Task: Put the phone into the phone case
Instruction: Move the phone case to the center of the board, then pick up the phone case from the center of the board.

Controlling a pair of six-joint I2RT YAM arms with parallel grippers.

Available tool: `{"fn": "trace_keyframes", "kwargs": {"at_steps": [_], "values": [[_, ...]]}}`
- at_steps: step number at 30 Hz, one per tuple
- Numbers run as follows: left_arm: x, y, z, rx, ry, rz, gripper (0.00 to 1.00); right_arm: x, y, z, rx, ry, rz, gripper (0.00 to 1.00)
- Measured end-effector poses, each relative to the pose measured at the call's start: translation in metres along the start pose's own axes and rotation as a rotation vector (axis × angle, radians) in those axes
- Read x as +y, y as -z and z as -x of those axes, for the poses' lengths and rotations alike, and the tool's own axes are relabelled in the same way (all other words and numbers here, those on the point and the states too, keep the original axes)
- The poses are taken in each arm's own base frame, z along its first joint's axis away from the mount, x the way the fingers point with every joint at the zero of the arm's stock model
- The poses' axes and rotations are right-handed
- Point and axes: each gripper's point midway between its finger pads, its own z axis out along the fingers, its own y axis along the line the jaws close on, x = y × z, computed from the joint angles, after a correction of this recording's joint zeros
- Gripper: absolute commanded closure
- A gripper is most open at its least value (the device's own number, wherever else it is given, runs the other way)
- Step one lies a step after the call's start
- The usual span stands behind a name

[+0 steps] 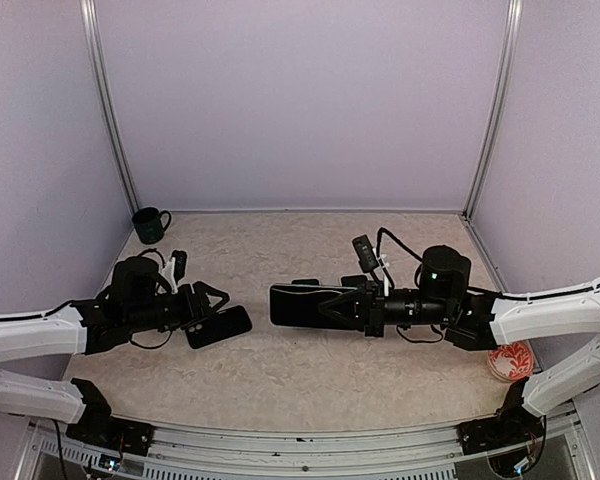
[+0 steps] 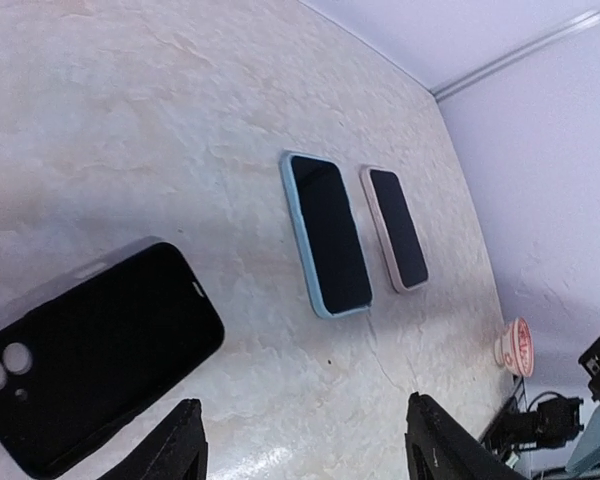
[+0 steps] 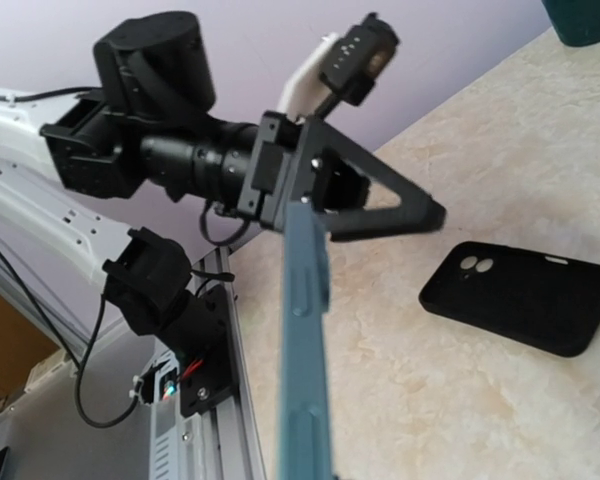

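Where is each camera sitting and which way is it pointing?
Top: above and behind the bases, looking down on the table; both arms, left hand, right hand show.
Left wrist: on the left arm, facing across to the black case, teal phone and pink phone; own fingers below.
Right wrist: facing the left hand and black case, teal phone edge-on in front; own fingers unclear.
Shared: all three show the black case.

The middle of the table [image 1: 280,370] between the 2 arms lies bare only toward the near edge and by the back wall. On the left, the black phone case [image 1: 220,325] lies flat just in front of the left gripper [image 1: 212,303]. A dark mug [image 1: 150,224] blocks the far-left corner, and a small red-patterned dish [image 1: 508,360] sits by the right arm.
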Motion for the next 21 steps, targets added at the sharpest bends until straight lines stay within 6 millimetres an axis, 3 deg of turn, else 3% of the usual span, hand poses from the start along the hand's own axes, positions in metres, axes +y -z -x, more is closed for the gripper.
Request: {"fn": "trace_keyframes", "kwargs": {"at_steps": [4,9,21], "values": [[0.027,0.008,0.003,-0.047,0.082,0.129,0.36,0.001,0.001,0.002,-0.006,0.003,0.002,1.00],[0.070,0.014,-0.012,-0.040,0.174,0.308,0.46,0.002,0.002,0.001,-0.006,0.001,0.003,1.00],[0.119,0.029,-0.030,-0.039,0.215,0.548,0.54,0.001,0.003,-0.001,-0.005,-0.002,0.003,1.00]]}}
